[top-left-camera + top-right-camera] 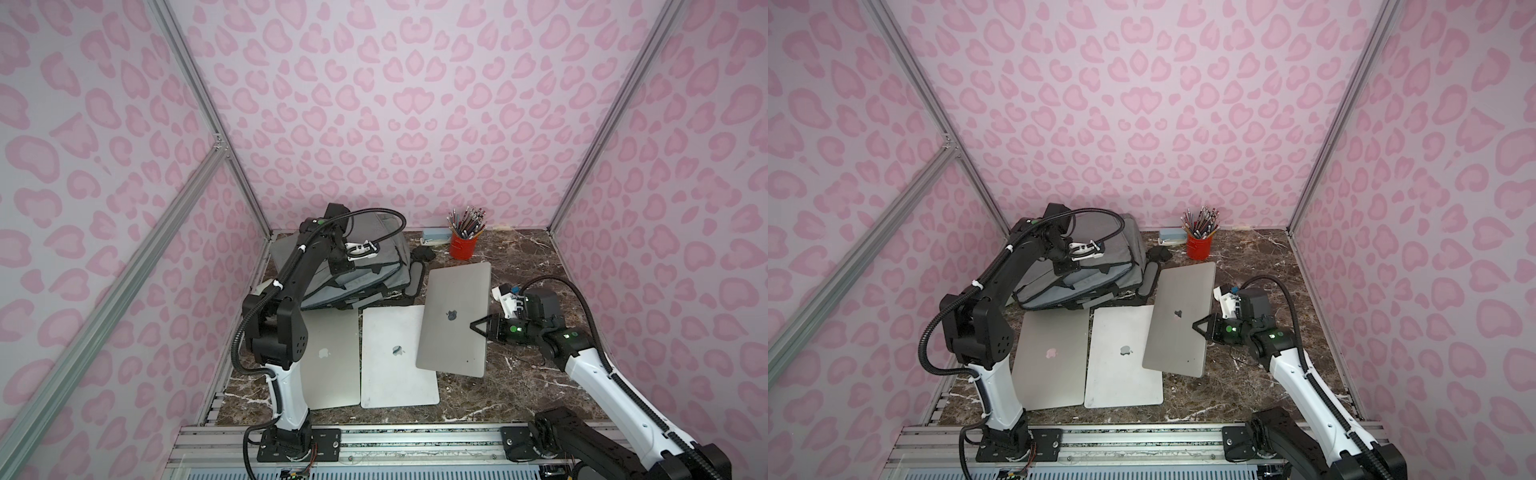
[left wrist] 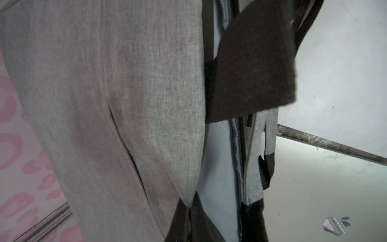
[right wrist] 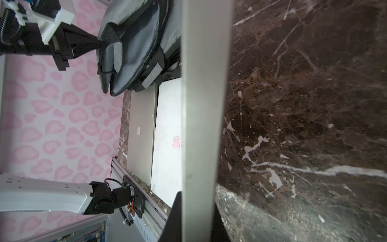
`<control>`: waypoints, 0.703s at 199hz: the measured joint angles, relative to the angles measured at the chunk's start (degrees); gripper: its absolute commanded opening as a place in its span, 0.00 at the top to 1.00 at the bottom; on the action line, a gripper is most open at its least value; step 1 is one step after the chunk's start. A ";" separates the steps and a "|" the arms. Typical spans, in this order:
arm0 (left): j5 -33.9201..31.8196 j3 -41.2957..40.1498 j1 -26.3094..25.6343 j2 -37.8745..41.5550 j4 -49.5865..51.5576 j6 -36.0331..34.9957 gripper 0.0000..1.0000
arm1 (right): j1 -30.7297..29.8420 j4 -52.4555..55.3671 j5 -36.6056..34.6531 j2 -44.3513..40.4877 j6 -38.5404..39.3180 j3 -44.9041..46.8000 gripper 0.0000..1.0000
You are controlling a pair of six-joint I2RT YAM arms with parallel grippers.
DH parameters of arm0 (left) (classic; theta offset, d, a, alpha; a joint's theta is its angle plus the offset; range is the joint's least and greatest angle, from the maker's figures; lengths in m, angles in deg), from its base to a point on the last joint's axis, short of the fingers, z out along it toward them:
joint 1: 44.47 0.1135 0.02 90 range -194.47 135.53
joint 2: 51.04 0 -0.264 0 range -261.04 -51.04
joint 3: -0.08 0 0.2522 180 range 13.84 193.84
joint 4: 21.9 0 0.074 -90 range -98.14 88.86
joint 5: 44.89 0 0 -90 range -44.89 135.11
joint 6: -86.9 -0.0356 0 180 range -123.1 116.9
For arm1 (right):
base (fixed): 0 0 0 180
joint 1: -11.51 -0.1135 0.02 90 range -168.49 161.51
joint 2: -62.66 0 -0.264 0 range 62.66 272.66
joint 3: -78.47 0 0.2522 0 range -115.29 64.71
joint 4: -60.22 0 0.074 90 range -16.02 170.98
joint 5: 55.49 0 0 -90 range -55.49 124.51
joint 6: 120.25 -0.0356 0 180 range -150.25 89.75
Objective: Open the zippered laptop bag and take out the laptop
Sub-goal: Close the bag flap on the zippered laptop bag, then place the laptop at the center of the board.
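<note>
Far left: your left end effector (image 3: 97,43) is sitting toward the back of the table (image 1: 523,249), jaws together and pinching an edge of the grey laptop bag (image 1: 384,245). The fingertips are hiding in both top views; the right wrist view is showing the pinch. The bag is lying in the back left corner with its mouth gaping toward the front and its blue-grey lining (image 3: 136,48) showing, the upper flap being held up off the lower one. The left wrist view is filling with grey fabric and a black strap (image 2: 251,62). In front of the bag a silver laptop (image 1: 332,361) is lying flat and closed, partly behind your left arm. Just beside it a white laptop (image 1: 395,361) is lying flat too. Moving right: the grey laptop (image 1: 455,320) is out of the bag, closed, and hanging tilted above the table. In both top views its left corner is overlapping the white laptop's far right corner; whether they are touching, you cannot tell. Your right end effector (image 1: 478,326) is clamping the grey laptop's right edge about midway along, one black finger lying on the lid. At the back, right of the bag, a red cup (image 1: 462,249) of pencils is standing upright, with a pale blue item (image 1: 436,237) just beside it at the wall.
</note>
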 measured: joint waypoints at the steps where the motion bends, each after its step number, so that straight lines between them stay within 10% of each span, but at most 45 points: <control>1: 0.02 -0.11 0.00 0.04 -0.07 -0.02 0.98 | 0.11 0.35 0.07 0.13 0.39 -0.17 1.00; 91: -0.15 -4.52 -1.33 -0.74 -2.64 -0.33 0.97 | 6.69 16.35 -2.29 3.37 14.73 -7.32 1.00; 140: 0.37 -5.09 -1.44 -1.46 -3.67 1.73 0.57 | 8.55 19.85 -2.21 3.89 18.05 -7.32 1.00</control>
